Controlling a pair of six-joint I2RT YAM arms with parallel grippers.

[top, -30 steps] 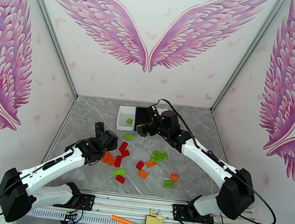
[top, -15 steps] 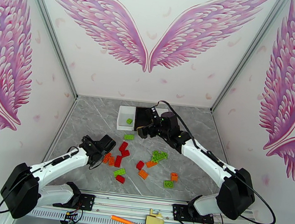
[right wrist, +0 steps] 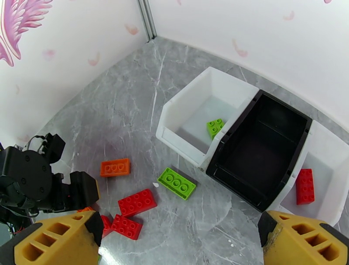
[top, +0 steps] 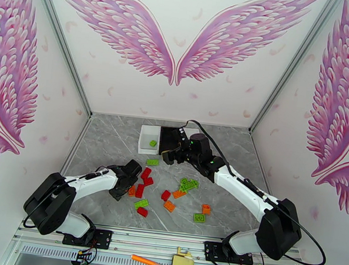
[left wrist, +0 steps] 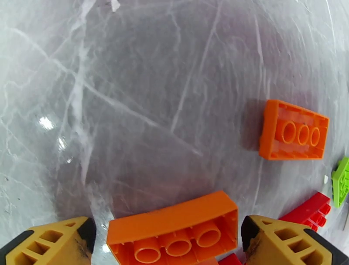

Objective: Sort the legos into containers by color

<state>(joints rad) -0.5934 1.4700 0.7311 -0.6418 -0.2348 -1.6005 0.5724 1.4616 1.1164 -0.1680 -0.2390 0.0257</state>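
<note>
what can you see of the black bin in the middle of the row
The black bin is an open-topped rectangular container of smooth, slightly shiny black plastic with a thickened rim. It stands upright on the grey marbled table, in the middle of a row of three. Its long sides sit against a white bin holding a green brick and another white bin holding a red brick. Nothing lies inside it.

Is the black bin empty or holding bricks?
Empty: the black bin shows a bare floor. One neighbouring white bin holds a green brick, the other a red brick.
</note>
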